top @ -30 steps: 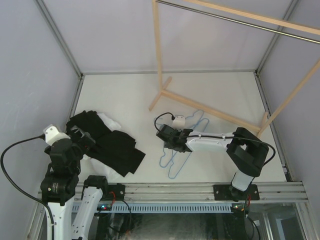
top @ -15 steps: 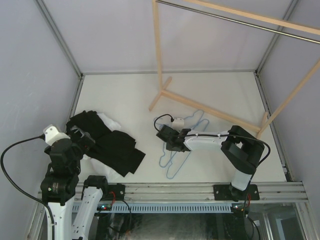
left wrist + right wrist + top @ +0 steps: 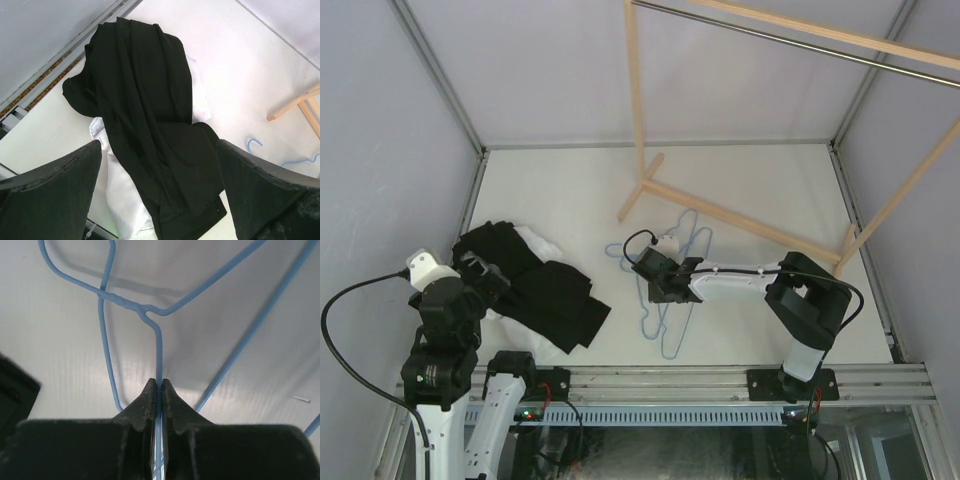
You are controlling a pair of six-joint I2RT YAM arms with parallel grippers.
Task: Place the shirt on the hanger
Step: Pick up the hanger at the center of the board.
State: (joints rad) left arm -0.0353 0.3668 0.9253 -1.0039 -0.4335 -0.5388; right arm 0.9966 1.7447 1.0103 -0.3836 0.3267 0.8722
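The right hand (image 3: 159, 383) was clamped on the stiff wire hanger (image 3: 159, 342). The left hand (image 3: 157, 165) gaped empty above the limp, thin shirt (image 3: 122, 195), probably best pinched at its exposed edge.

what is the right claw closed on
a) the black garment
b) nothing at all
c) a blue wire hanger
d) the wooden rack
c: in the right wrist view the right claw is pinched shut on a thin wire of the blue wire hanger, which lies on the white table.
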